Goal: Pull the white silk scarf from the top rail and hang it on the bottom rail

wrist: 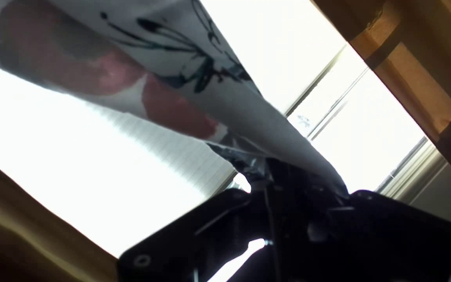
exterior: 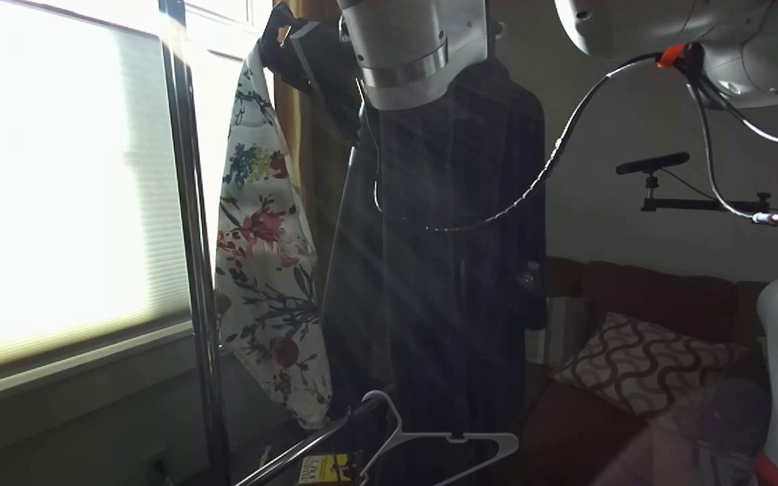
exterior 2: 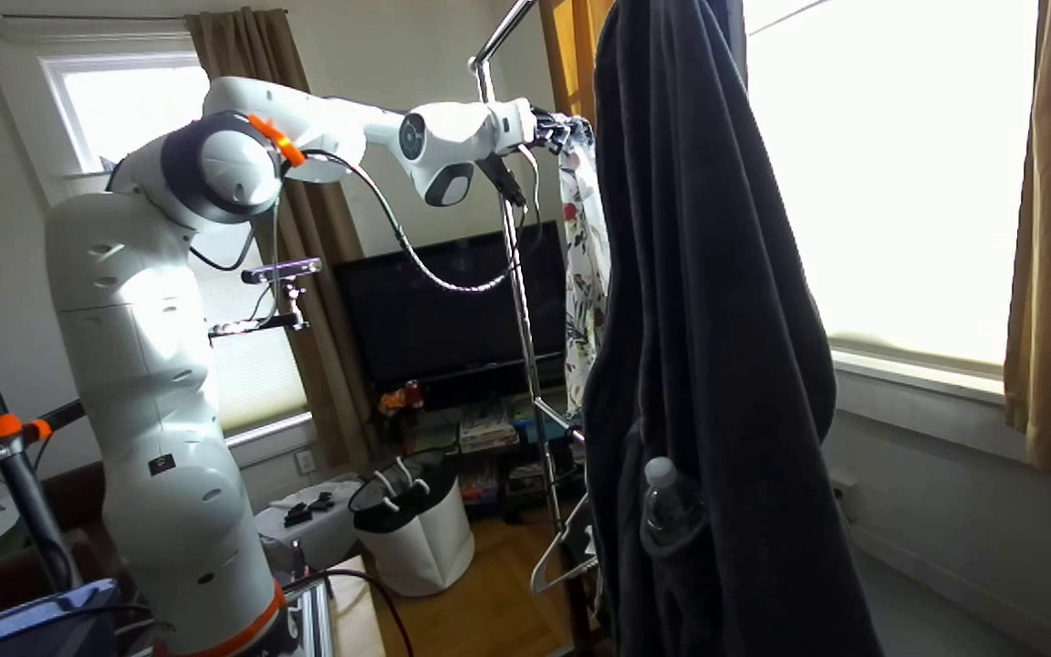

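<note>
Beside the window point(exterior: 65, 169), at the left of an exterior view, the scarf point(exterior: 267, 223) is held by one gathered end in the claw point(exterior: 267, 50), which is closed upon it; a tight fold is seen pinched there in the wrist view. No part is seen draped over the visible stretch of the top rail point(exterior 2: 505, 33). Its length is hung limp below the claw, with the lower tip near the bottom rail point(exterior: 298, 450); whether the two are touching cannot be told. From its thin folds and the task's word silk, a light, soft and slippery thing is to be expected: little force is needed, but a shallow pinch may be lost. Several layers are best gripped together, well in from the edge. Snagging on the hanger point(exterior: 423, 435), hung on the bottom rail, should be guarded against. Since only one end is held, the middle should be brought across the bottom rail before release; otherwise the scarf may be pulled off by its own weight.
</note>
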Robot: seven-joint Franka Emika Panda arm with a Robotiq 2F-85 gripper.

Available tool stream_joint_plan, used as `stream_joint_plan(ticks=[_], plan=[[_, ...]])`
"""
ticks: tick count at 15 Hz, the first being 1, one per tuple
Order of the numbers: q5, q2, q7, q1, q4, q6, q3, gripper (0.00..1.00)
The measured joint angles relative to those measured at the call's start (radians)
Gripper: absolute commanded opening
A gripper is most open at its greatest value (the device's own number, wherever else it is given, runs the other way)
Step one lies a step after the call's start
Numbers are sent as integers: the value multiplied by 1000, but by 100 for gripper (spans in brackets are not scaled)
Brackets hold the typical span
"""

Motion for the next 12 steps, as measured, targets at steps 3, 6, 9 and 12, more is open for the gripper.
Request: stream_joint_plan(ticks=[3,6,9,12], plan=[[27,120,-73,25,49,51,-8,1],[142,159,-263,54,39,49,-51,1],[297,143,-478,68,-13,3,-90,1],[421,65,-618,54,-133,-115,-118,1]])
